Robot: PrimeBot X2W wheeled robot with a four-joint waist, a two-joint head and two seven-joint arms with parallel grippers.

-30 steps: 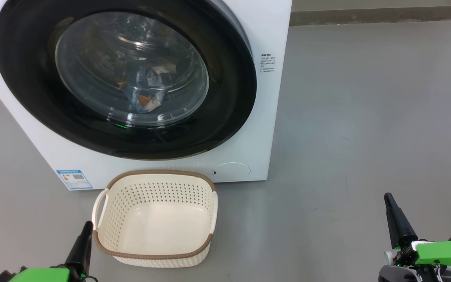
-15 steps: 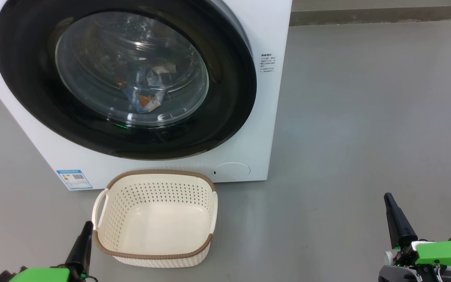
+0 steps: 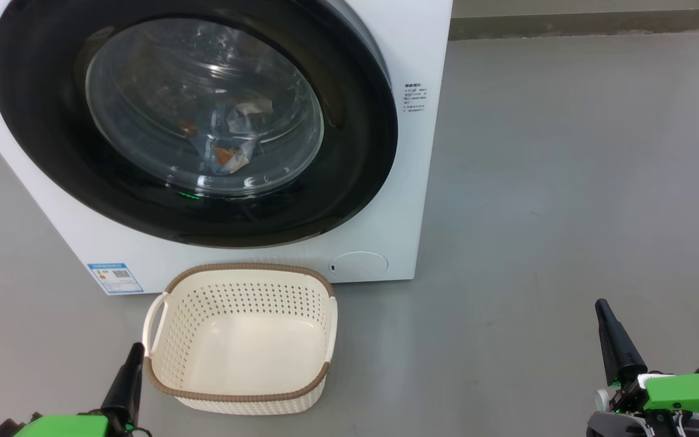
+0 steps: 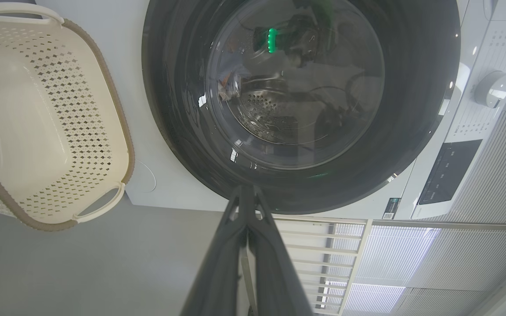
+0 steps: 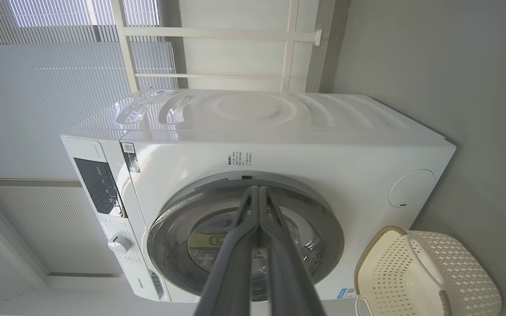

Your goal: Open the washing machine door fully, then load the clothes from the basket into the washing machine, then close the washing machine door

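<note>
Seemingly, your glossy black round door (image 3: 204,121) sat closed, left claw (image 3: 137,349) and right claw (image 3: 600,304) clenched empty; if unlatched, it could have swung open.

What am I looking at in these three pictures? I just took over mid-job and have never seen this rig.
The wide picture comes from a camera on the robot's head, looking forward and down. The two dark spikes near its bottom corners are the robot's own hands: the left hand and the right hand, both shut and holding nothing. The other two pictures come from a camera on each wrist, looking out along that hand, so the room appears turned sideways in them. On the grey floor stands the white washing machine. Its round black door looks closed, and the printed clothes lie behind its glass. The cream basket in front of it is empty.
</note>
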